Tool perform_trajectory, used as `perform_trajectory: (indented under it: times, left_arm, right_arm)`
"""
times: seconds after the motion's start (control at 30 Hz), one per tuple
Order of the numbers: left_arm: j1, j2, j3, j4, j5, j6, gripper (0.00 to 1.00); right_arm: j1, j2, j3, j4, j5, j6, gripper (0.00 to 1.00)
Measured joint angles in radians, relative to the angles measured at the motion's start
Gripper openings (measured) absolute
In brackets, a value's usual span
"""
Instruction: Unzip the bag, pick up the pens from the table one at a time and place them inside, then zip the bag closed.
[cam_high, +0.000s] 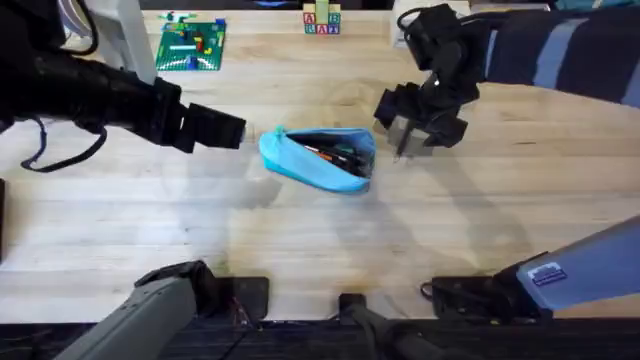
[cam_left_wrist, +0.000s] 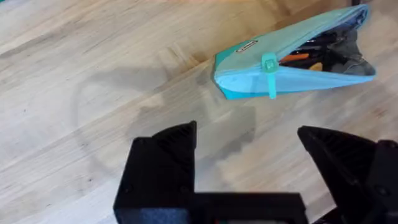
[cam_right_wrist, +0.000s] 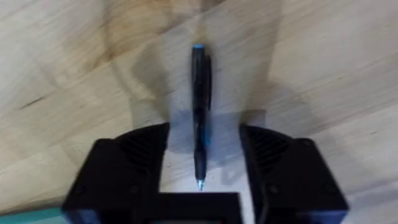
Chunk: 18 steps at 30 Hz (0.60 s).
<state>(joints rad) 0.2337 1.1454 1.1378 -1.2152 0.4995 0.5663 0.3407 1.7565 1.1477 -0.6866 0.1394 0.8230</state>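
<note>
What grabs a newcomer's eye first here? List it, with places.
The soft light-blue fabric pouch lies unzipped mid-table, pens inside. Just right of it, the right gripper hovers open over a slim black pen on the pale wooden tabletop. The left gripper, open, sits left of the pouch.

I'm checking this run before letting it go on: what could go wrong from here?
The right gripper straddles a pen lying on the table with its fingers open; closing off-centre could roll it away. The bag is unzipped but its mouth looks narrow and already holds pens, so the next one might catch on the edge.
</note>
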Motion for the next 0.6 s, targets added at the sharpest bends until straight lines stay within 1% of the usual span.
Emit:
perform_trajectory:
  times: [0.1, 0.17, 0.23, 0.27, 0.3, 0.37, 0.43, 0.47, 0.6]
  left_arm:
    - [0.000, 0.000, 0.000, 0.000, 0.000, 0.000, 0.995]
    - [0.000, 0.000, 0.000, 0.000, 0.000, 0.000, 0.995]
    - [0.000, 0.000, 0.000, 0.000, 0.000, 0.000, 0.995]
    - [0.000, 0.000, 0.000, 0.000, 0.000, 0.000, 0.995]
    - [0.000, 0.000, 0.000, 0.000, 0.000, 0.000, 0.995]
    - [0.000, 0.000, 0.000, 0.000, 0.000, -0.001, 0.995]
    - [0.000, 0.000, 0.000, 0.000, 0.000, -0.002, 0.995]
    - [0.000, 0.000, 0.000, 0.000, 0.000, -0.002, 0.995]
    - [0.000, 0.000, 0.000, 0.000, 0.000, -0.002, 0.995]
  right_arm:
    - [-0.002, 0.004, 0.000, -0.004, 0.008, 0.000, 0.732]
    - [-0.003, 0.005, 0.000, -0.005, 0.014, -0.002, 0.561]
    - [-0.004, 0.006, 0.000, 0.001, 0.013, -0.002, 0.341]
    - [-0.004, 0.006, 0.000, 0.002, 0.013, -0.005, 0.270]
    - [-0.004, 0.006, 0.000, 0.000, 0.013, -0.004, 0.225]
    - [-0.004, 0.006, 0.000, 0.002, 0.013, -0.004, 0.179]
    - [-0.004, 0.006, 0.000, 0.003, 0.014, -0.005, 0.076]
    - [-0.005, 0.006, 0.001, 0.005, 0.016, -0.004, 0.047]
    - [-0.004, 0.006, 0.002, 0.005, 0.016, -0.005, 0.042]
